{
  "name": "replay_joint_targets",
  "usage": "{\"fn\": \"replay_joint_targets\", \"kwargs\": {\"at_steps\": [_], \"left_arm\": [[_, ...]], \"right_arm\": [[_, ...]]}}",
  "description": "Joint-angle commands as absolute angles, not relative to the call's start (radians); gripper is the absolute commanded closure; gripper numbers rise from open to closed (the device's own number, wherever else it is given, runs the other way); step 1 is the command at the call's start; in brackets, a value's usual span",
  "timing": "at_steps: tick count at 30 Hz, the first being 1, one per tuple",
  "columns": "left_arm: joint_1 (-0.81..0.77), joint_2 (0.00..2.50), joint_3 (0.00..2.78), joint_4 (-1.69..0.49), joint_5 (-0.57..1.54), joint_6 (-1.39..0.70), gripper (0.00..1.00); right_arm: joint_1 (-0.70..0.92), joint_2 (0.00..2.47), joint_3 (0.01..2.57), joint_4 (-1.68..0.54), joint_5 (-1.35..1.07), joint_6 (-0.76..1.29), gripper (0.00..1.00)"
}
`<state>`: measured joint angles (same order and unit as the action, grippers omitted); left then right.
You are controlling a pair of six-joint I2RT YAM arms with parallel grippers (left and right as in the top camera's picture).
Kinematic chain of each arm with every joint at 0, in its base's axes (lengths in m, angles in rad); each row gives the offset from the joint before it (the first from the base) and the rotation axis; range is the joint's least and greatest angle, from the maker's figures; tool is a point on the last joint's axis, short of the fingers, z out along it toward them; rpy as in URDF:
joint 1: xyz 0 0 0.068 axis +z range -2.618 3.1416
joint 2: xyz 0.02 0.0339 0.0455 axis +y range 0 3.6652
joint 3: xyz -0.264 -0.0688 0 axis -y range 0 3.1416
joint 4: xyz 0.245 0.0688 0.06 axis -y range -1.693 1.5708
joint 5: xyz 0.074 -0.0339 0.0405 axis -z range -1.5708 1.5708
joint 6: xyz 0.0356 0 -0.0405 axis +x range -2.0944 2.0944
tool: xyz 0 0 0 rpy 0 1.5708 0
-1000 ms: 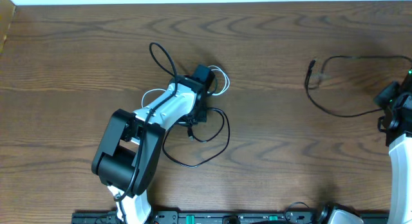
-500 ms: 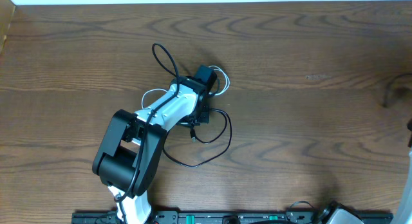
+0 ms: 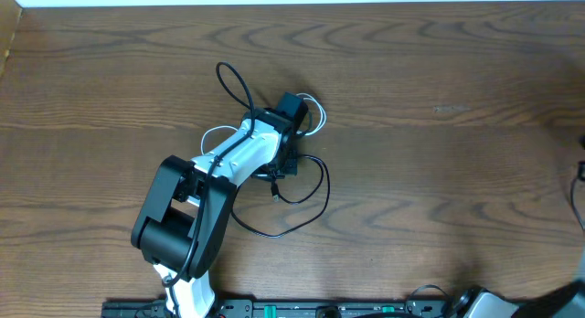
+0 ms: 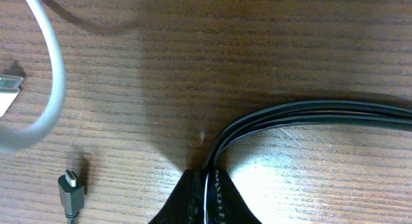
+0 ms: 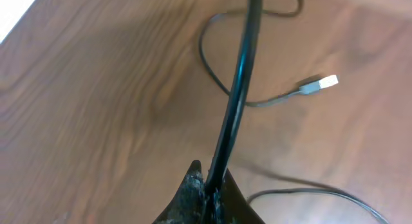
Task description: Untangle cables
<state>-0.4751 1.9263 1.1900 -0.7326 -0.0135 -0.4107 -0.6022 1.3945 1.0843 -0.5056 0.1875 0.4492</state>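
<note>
Left claw (image 4: 205,185) is pressed together on the black cable (image 4: 290,118) left of the desk (image 3: 411,80) centre, with the white cable (image 4: 51,89) beside it. Right claw (image 5: 207,185) pinches another black cord (image 5: 241,82) at the right edge.

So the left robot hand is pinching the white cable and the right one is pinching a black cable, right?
Not quite. In the left wrist view the left gripper is shut on a doubled black cable, not the white cable, which lies loose beside it. The right gripper does pinch a second black cable.
</note>
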Motion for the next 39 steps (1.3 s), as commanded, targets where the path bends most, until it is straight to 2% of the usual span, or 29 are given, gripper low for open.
{"fn": "replay_joint_targets", "kwargs": {"at_steps": [1, 6, 13, 14, 16, 17, 19, 27, 34, 39], "left_arm": [[-0.491, 1.952, 1.179, -0.735, 0.065, -0.397, 0.93], [-0.491, 1.952, 1.179, -0.736, 0.065, -0.397, 0.93], [-0.491, 1.953, 1.179, -0.736, 0.065, -0.397, 0.93], [-0.491, 1.952, 1.179, -0.736, 0.065, -0.397, 0.93], [-0.491, 1.952, 1.179, -0.736, 0.067, -0.397, 0.93], [-0.491, 1.952, 1.179, -0.736, 0.068, -0.397, 0.93], [-0.491, 1.952, 1.179, -0.736, 0.068, -0.397, 0.93], [-0.491, 1.951, 1.179, -0.731, 0.082, -0.391, 0.93], [-0.491, 1.913, 1.180, -0.695, 0.227, -0.314, 0.93], [-0.491, 1.818, 1.184, -0.690, 0.255, -0.284, 0.93]], "right_arm": [[-0.606, 1.462, 1.099, -0.427, -0.089, 0.351, 0.99], [-0.606, 1.525, 1.099, -0.283, -0.342, 0.309, 0.97], [-0.606, 1.532, 1.099, -0.186, -0.396, 0.309, 0.94], [-0.606, 1.532, 1.099, -0.195, -0.395, 0.309, 0.86], [-0.606, 1.532, 1.099, -0.224, -0.396, 0.309, 0.47], [-0.606, 1.532, 1.099, -0.241, -0.396, 0.309, 0.39], [-0.606, 1.532, 1.099, -0.281, -0.396, 0.309, 0.28], [-0.600, 1.532, 1.099, -0.445, -0.407, 0.309, 0.26], [-0.594, 1.532, 1.099, -0.562, -0.477, 0.290, 0.24], [-0.588, 1.532, 1.099, -0.586, -0.531, 0.227, 0.23]]}}
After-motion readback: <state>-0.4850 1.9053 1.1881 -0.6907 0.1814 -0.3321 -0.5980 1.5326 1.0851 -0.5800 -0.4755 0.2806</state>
